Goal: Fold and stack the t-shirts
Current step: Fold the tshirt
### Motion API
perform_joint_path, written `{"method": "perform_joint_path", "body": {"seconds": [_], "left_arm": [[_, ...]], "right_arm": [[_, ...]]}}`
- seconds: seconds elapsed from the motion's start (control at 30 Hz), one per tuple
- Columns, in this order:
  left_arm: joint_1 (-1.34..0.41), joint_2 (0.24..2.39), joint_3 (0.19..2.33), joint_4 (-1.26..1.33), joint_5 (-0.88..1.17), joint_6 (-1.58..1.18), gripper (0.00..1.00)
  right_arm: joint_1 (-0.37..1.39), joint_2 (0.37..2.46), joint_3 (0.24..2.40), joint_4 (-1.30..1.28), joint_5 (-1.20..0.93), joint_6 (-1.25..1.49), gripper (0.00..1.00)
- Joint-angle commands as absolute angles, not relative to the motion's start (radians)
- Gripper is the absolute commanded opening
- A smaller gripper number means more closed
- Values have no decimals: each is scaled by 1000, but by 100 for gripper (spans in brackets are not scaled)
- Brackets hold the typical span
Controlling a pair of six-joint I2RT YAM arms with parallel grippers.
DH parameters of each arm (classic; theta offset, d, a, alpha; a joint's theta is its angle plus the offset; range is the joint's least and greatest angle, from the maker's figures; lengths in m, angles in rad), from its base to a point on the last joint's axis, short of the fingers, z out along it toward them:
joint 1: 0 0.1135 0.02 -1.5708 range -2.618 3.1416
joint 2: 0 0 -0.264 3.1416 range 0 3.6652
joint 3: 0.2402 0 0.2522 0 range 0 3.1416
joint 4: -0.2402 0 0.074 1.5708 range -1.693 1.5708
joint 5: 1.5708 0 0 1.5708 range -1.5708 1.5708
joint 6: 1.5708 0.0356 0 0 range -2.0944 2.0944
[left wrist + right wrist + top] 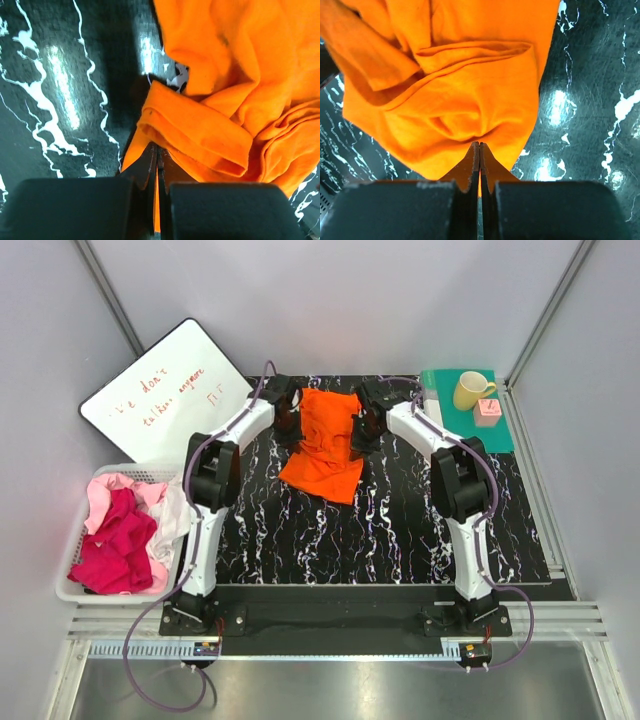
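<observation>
I have my left gripper [155, 150] and right gripper [479, 148] each pinched tight on the orange t-shirt [322, 445], bunched just ahead of their tips. I'd draw both evenly, with the edge taut.

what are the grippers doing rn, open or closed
Left gripper: closed, pinching the orange t-shirt.
Right gripper: closed, pinching the same orange t-shirt.
</observation>
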State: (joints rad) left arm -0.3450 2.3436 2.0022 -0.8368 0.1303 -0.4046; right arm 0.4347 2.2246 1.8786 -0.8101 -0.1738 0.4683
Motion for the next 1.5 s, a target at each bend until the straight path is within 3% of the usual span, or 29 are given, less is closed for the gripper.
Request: {"method": "perform_joint_path", "body": {"seconds": [0.0, 0.13, 0.2, 0.23, 0.27, 0.37, 0.47, 0.5, 0.57, 0.9, 1.03, 1.3, 1.43, 1.47], "left_arm": [[-342, 2342, 2065, -799, 138, -417, 0], [-341, 2301, 2033, -799, 138, -399, 0], [-336, 2260, 1971, -792, 126, -385, 5], [-333, 2216, 1945, -788, 132, -380, 11], [-319, 2191, 1924, -787, 143, -373, 25], [-284, 2082, 1818, -762, 184, -364, 49], [-244, 1988, 1714, -739, 215, -359, 69], [-233, 1958, 1679, -736, 224, -360, 70], [-204, 1942, 1643, -733, 253, -361, 72], [-107, 2031, 1546, -632, 488, -413, 72], [-104, 2088, 1581, -629, 526, -423, 73], [-109, 2160, 1606, -629, 554, -426, 73], [-129, 2181, 1598, -630, 552, -417, 66], [-135, 2186, 1597, -632, 549, -417, 61]], "right_arm": [[434, 2141, 1867, -804, -181, 460, 0], [433, 2120, 1836, -805, -189, 462, 0], [423, 2092, 1804, -804, -201, 474, 0], [410, 2079, 1786, -790, -210, 480, 0], [399, 2047, 1766, -779, -221, 488, 6], [341, 1972, 1662, -709, -311, 541, 10], [287, 1902, 1537, -612, -408, 600, 20], [278, 1892, 1490, -594, -441, 606, 22], [264, 1890, 1454, -548, -478, 630, 28], [262, 1980, 1276, -233, -724, 850, 36], [261, 2019, 1263, -210, -750, 880, 46], [262, 2063, 1223, -203, -761, 891, 50], [262, 2075, 1197, -204, -770, 890, 50], [262, 2074, 1192, -206, -772, 890, 50]]}}
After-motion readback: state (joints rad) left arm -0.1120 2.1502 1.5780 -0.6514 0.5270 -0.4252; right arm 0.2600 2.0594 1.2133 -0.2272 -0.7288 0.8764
